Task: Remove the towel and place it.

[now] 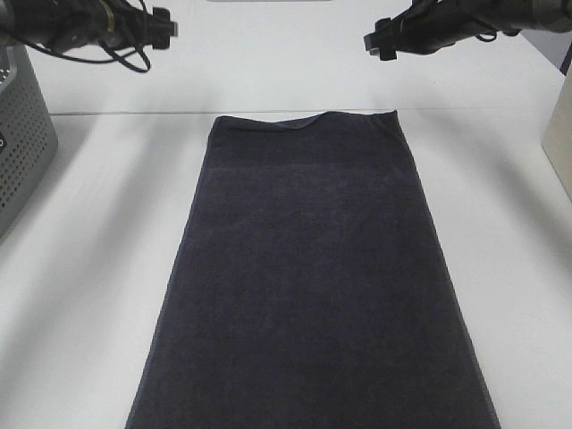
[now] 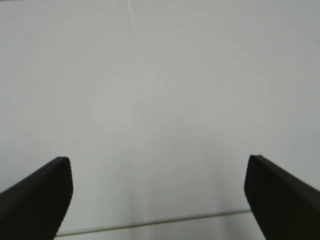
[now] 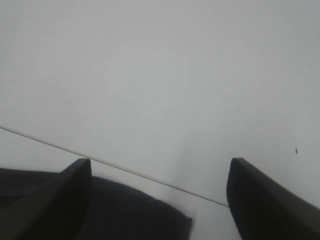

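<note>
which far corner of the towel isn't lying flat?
The far-left corner of the towel, on the left pincer's side: its edge is rumpled and folded over. The far-right corner lies flat and square.

We see the towel [image 1: 308, 286] in very dark navy, nearly black, plain. The tabletop [image 1: 98, 295] is white. The basket [image 1: 20, 143] is grey, dotted with small holes. Both grippers' fingers [image 2: 37, 197] are black.
</note>
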You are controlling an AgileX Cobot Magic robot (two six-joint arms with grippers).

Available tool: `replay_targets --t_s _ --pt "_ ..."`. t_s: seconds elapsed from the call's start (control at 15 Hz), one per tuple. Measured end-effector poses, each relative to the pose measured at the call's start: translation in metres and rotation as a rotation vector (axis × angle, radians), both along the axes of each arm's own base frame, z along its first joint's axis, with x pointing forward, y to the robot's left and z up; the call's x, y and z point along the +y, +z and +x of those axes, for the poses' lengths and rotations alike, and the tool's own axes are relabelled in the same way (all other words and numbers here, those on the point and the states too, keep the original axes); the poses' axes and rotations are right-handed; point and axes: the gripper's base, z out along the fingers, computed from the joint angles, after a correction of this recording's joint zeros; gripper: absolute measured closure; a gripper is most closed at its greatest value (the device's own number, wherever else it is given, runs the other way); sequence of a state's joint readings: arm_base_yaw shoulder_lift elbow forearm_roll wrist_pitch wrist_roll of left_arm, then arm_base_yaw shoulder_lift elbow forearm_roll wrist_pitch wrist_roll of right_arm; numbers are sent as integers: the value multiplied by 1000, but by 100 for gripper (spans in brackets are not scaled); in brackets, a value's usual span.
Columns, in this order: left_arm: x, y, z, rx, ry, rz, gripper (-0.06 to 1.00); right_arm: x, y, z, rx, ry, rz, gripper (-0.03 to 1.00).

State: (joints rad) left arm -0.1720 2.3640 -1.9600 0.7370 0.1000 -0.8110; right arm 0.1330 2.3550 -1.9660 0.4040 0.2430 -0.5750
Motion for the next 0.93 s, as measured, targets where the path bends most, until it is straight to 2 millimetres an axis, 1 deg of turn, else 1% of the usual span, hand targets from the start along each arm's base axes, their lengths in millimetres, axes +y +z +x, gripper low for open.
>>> replay_targets --t_s 0.07,0.13,0.2,0.27,0.33,0.4,0.53,0.6,0.67,0.73,0.87,0.93 --pt "1 20 -3 -22 14 -29 7 1 14 -7 33 18 11 24" --pt "4 42 -8 -41 28 -44 7 3 25 -13 76 44 10 24" --pt "5 59 -14 -36 35 -38 7 3 33 -19 125 72 -1 24" --pt "6 65 -17 -22 39 -30 7 4 37 -22 156 89 -9 24" --pt "7 77 -25 19 23 -8 7 5 44 -26 212 120 -28 24" --pt "6 86 -33 101 -23 18 7 5 53 -30 268 136 -36 24" --pt "1 91 -47 299 -190 0 7 2 72 -34 339 91 -25 24" --pt "3 94 -52 367 -245 -40 8 0 83 -37 377 43 -20 24" --pt "10 97 -56 426 -244 -52 8 -3 92 -42 423 4 -27 24" --pt "25 100 -58 479 -187 -23 8 -7 95 -47 478 -27 -53 24" --pt "54 94 -70 672 -31 66 8 -14 95 -53 546 -67 -117 24" --pt "63 91 -74 728 13 112 9 -16 95 -54 557 -98 -123 25"
